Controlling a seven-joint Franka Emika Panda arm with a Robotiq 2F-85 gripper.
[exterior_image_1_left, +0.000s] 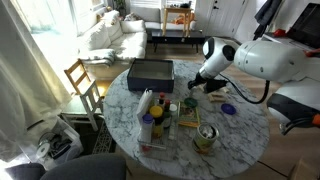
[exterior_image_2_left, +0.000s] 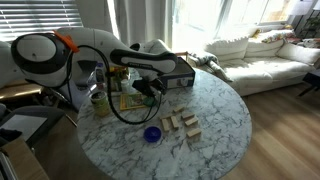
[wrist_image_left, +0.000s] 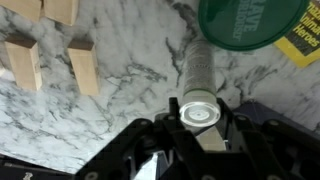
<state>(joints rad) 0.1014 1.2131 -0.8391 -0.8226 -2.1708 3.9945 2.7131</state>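
1. Pale tube (wrist_image_left: 200, 75): slim cylinder upright over the worktop (wrist_image_left: 130, 110). In the wrist view it runs straight from the tool up to a green lid (wrist_image_left: 250, 22), and its far end is at the lid's edge.
2. Tool (wrist_image_left: 199, 122): jaws narrow, one finger on each side of the tube's near end. Both pads look to be against it, so it is gripping the tube at its top end. Also seen in both exterior views (exterior_image_1_left: 193, 88) (exterior_image_2_left: 150, 90), low over the middle of the worktop.
3. Surface: round worktop (exterior_image_1_left: 245, 135) (exterior_image_2_left: 230, 105) of white marble with grey veins, glossy, with window glare on it.
4. Wooden blocks (wrist_image_left: 85, 68) (exterior_image_2_left: 183, 124): plain light wood, lying in a loose group, well apart from the tube.
5. Black box (exterior_image_1_left: 150, 72) (exterior_image_2_left: 172, 68): at the worktop's far edge, beyond the arm.
6. Blue dish (exterior_image_1_left: 228, 108) (exterior_image_2_left: 152, 133): small and on its own, on bare marble.
7. Bottles (exterior_image_1_left: 150, 115) and a tin (exterior_image_1_left: 205, 138): clustered near the front edge in an exterior view.
8. Room: living space with a white sofa (exterior_image_1_left: 110, 35) (exterior_image_2_left: 250, 48), a wooden chair (exterior_image_1_left: 82, 85) just beside the worktop, window blinds (exterior_image_2_left: 40, 15), a wood floor and bright daylight.
9. Writing: the green lid carries pale lettering, partly legible. A yellow label (wrist_image_left: 300, 45) beside it has dark print, also partly legible. No brand can be made out anywhere.
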